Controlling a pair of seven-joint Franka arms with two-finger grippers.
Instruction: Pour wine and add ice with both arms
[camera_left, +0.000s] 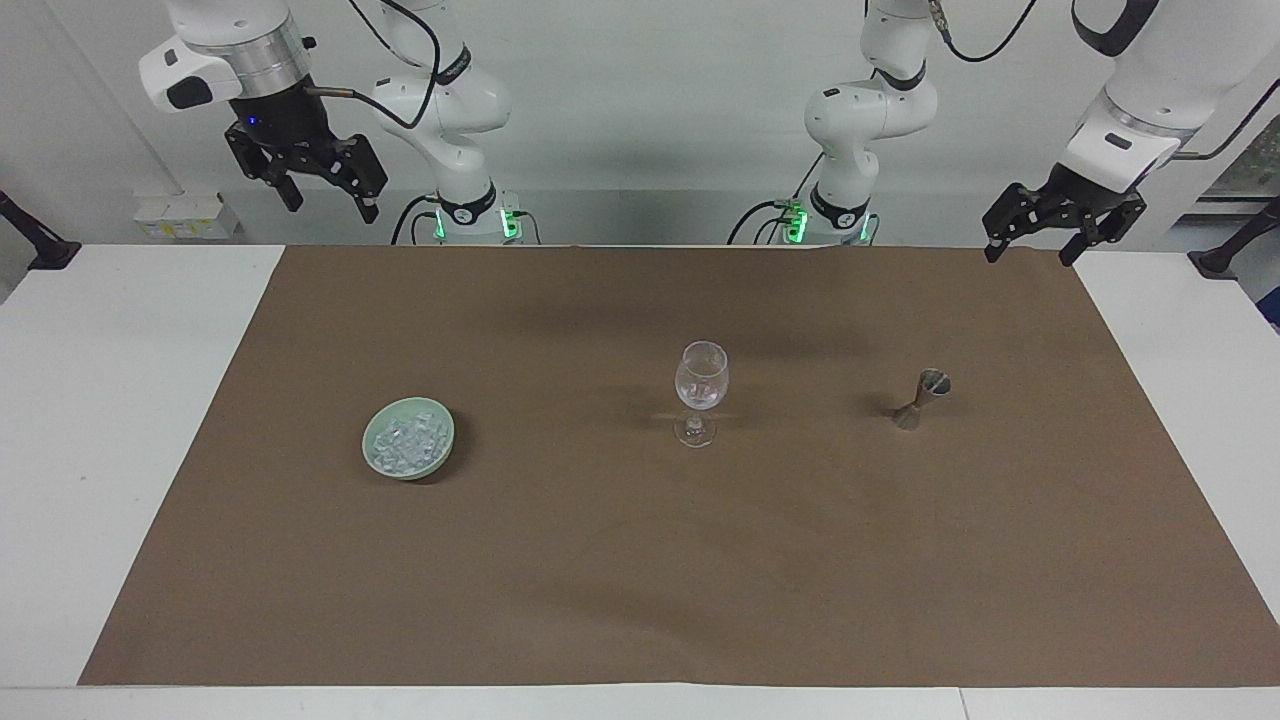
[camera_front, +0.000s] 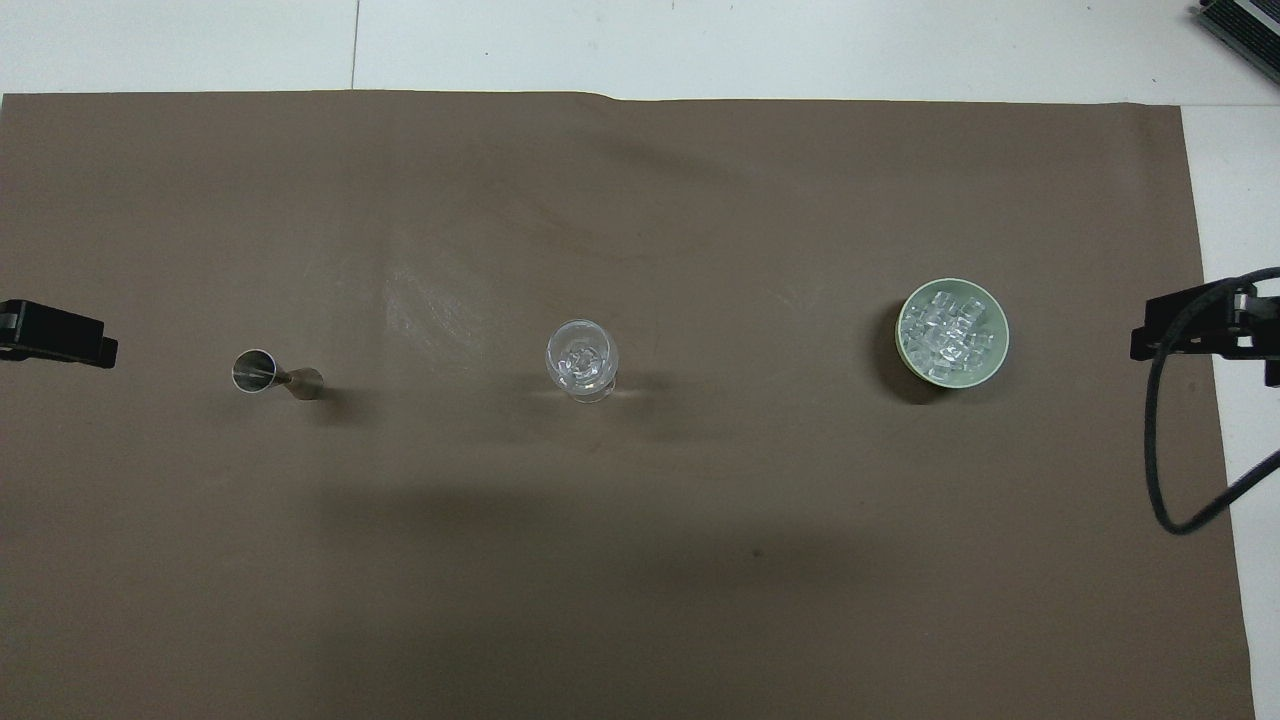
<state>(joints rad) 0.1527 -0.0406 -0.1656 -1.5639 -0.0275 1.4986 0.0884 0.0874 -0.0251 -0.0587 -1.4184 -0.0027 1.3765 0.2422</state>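
Note:
A clear wine glass (camera_left: 701, 388) (camera_front: 581, 358) stands upright in the middle of the brown mat. A small metal jigger (camera_left: 922, 397) (camera_front: 275, 373) stands beside it toward the left arm's end. Toward the right arm's end sits a pale green bowl (camera_left: 441, 454) (camera_front: 1003, 336) heaped with ice (camera_left: 405, 441) (camera_front: 948, 332). No wine shows. My right gripper (camera_left: 335, 208) (camera_front: 1190, 325) hangs open and empty, high over the table's right-arm end. My left gripper (camera_left: 1030, 256) (camera_front: 55, 334) hangs open and empty over the mat's edge at the left-arm end. Both are well apart from the objects.
The brown mat (camera_left: 600, 560) covers most of the white table (camera_left: 110, 420), with bare white strips at both ends. A black cable (camera_front: 1165, 440) loops down from the right arm over the mat's edge.

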